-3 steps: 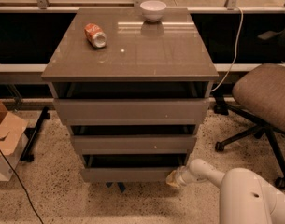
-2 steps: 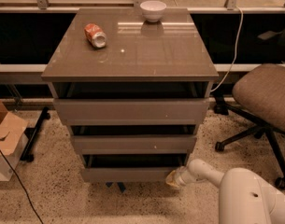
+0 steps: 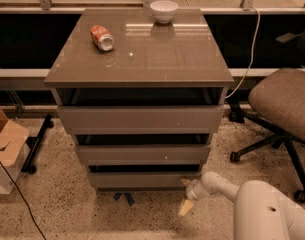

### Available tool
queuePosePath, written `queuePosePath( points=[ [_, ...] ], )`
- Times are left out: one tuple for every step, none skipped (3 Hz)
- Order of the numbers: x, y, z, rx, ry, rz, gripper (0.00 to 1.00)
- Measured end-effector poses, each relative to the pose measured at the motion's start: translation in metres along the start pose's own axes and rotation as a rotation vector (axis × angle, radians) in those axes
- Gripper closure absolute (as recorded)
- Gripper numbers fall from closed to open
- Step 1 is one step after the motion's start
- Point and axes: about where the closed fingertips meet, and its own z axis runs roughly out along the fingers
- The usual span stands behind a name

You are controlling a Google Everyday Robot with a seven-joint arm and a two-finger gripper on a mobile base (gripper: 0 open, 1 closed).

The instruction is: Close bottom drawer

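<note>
Claw [image 3: 185, 195] is hovering low at the right end of the bottom drawer [image 3: 142, 180]. Its two fingers are spreading wide apart and gripping nothing. The upper finger [image 3: 184, 182] is reaching the drawer's front corner, though I cannot tell if it is touching. The lower one is pointing down at the speckled floor [image 3: 52, 204]. The white arm [image 3: 222, 184] is coming in from the lower right.

The bottom drawer is sitting lowest in the cabinet, under the middle drawer [image 3: 142, 154], with a dark gap showing above its front. On the glossy surface [image 3: 157, 59] a can [image 3: 102, 37] is lying on its side, and a white bowl [image 3: 163, 10] is standing at the back edge. A chair [image 3: 287, 104] is standing to the right, and a box [image 3: 4, 144] is sitting to the left.
</note>
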Motion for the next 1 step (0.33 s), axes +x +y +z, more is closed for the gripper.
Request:
queuePosePath(
  points=[
    [0.0,0.0,0.0,0.0,0.0,0.0,0.0]
  ],
)
